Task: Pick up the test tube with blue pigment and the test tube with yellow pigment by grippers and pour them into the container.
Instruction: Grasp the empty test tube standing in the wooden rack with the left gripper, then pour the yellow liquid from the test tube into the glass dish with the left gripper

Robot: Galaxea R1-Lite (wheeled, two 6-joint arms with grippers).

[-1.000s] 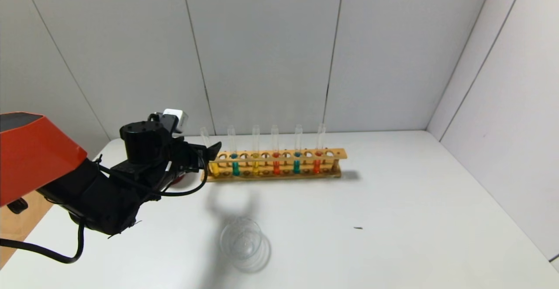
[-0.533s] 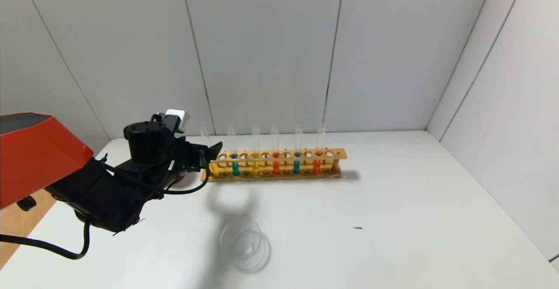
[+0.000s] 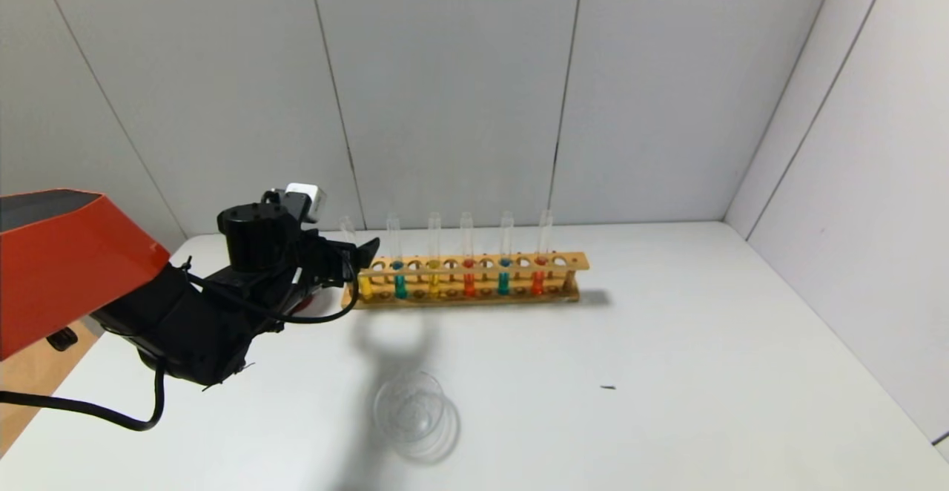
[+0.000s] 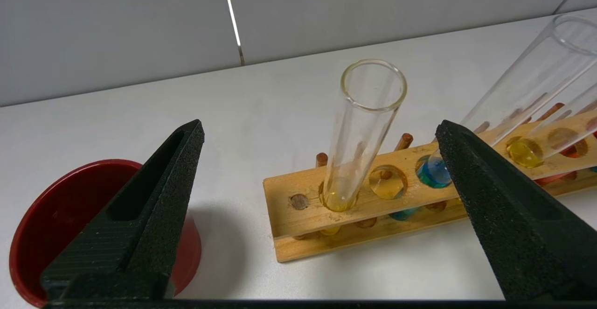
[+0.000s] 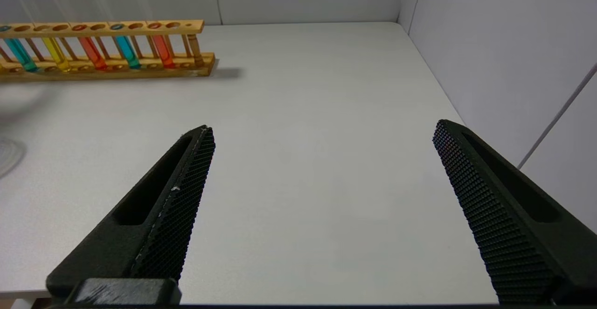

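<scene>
The container, a clear glass beaker, stands nearest on the white table, well apart from the wooden rack behind it. The left gripper hangs at the rack's left end, jaws spread wide and holding nothing, with the test tube with yellow pigment upright between them in the end hole. The test tube with blue pigment stands next along. A dark red cup sits beside the rack. The right gripper hovers wide open over bare table, empty.

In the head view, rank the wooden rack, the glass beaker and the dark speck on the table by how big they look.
1. Wooden rack, the widest.
2. Glass beaker; it sits nearer the camera, which enlarges it, but it looks smaller than the rack.
3. Dark speck, tiny.
</scene>
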